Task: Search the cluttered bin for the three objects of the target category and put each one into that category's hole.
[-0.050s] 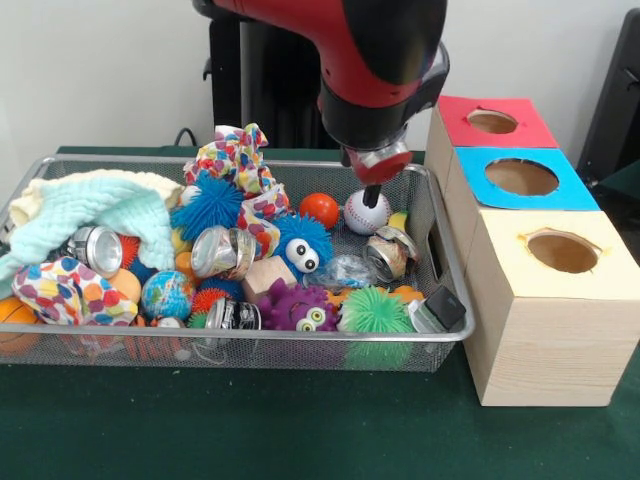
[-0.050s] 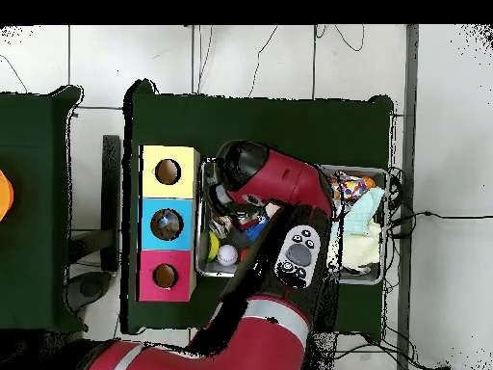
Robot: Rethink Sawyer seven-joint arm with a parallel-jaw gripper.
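Claw [image 1: 372, 192] down inside the wire bin [image 1: 447, 262], at its far end nearest the three boxes, tip touching the top of the white baseball [image 1: 366, 214]; whether spread or clenched cannot be told. Orange ball [image 1: 320, 209] just beside the baseball, on the side away from the boxes. Yellow-topped box [image 1: 556, 300], blue-topped box [image 1: 520, 178] and red-topped box [image 1: 494, 122] lined up on the green desk [image 1: 300, 430] beside the bin, each with a round hole. Blue fuzzy toy with eyes [image 1: 301, 246] near the bin's middle.
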